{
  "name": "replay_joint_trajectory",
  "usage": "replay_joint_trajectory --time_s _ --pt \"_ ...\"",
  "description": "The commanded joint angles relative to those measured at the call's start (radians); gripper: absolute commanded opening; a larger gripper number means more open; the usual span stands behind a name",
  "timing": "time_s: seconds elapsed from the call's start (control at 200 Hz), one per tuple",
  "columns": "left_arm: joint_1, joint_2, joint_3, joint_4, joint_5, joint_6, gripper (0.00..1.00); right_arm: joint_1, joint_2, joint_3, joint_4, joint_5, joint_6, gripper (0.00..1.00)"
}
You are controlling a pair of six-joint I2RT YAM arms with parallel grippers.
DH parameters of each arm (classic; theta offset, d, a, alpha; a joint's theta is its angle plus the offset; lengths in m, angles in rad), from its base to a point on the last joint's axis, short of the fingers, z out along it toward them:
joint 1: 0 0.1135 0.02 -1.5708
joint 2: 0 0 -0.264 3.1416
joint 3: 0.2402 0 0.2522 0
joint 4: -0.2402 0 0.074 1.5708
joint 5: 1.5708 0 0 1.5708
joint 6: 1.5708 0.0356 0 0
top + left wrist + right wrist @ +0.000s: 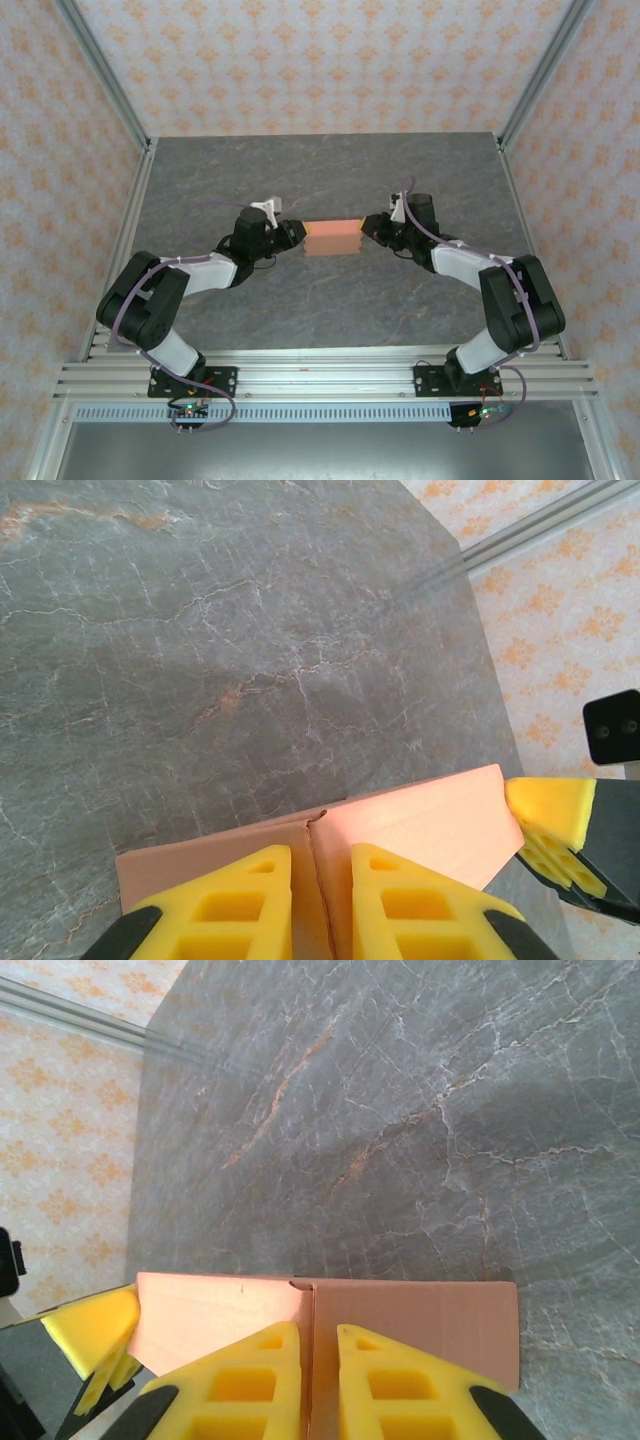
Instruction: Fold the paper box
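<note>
The paper box (332, 238), central on the table (330, 305), has the part-open left gripper (294, 232) and right gripper (369, 227) at its ends, seemingly at thin flaps, so the card could be torn if pulled unevenly.

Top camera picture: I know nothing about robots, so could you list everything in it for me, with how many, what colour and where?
paper box: one, salmon-orange, mid-table, between the two grippers.
table: one, grey marbled, under everything.
walls: three, pale with an orange pattern, at the table's back and sides.
metal rail: one, silver, along the near edge, carrying the arm bases.
left arm: one, black and white, reaching inward.
right arm: one, black and white, reaching inward.
left gripper: one, yellow fingers, part open at the box's left end.
right gripper: one, yellow fingers, part open at the box's right end.
</note>
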Motion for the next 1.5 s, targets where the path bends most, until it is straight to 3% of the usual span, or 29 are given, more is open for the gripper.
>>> replay_joint_trajectory --time_s 0.0,0.135,0.445,0.726,0.826,1.026,1.496 --pt "-0.018 0.05 -0.04 -0.22 -0.008 0.019 0.16 0.02 0.054 -0.036 -0.186 0.021 0.001 0.12" --pt "-0.026 0.014 0.015 -0.284 -0.029 0.045 0.21 0.02 0.025 0.058 -0.253 0.033 -0.029 0.17" --pt "-0.026 -0.033 0.165 -0.404 -0.096 0.078 0.5 0.02 0.005 0.235 -0.377 0.063 -0.088 0.37" --pt "-0.026 -0.08 0.199 -0.437 -0.128 0.096 0.59 0.019 -0.022 0.283 -0.482 0.14 -0.161 0.5" --pt "-0.026 -0.095 0.17 -0.415 -0.115 0.089 0.61 0.019 0.0 0.282 -0.48 0.108 -0.167 0.51" --pt "-0.029 -0.029 0.15 -0.33 0.042 0.04 0.6 0.025 0.05 0.274 -0.44 0.013 -0.149 0.51" --pt "-0.05 -0.032 0.056 -0.299 0.033 0.103 0.52 0.034 0.005 0.167 -0.415 -0.018 -0.196 0.35"
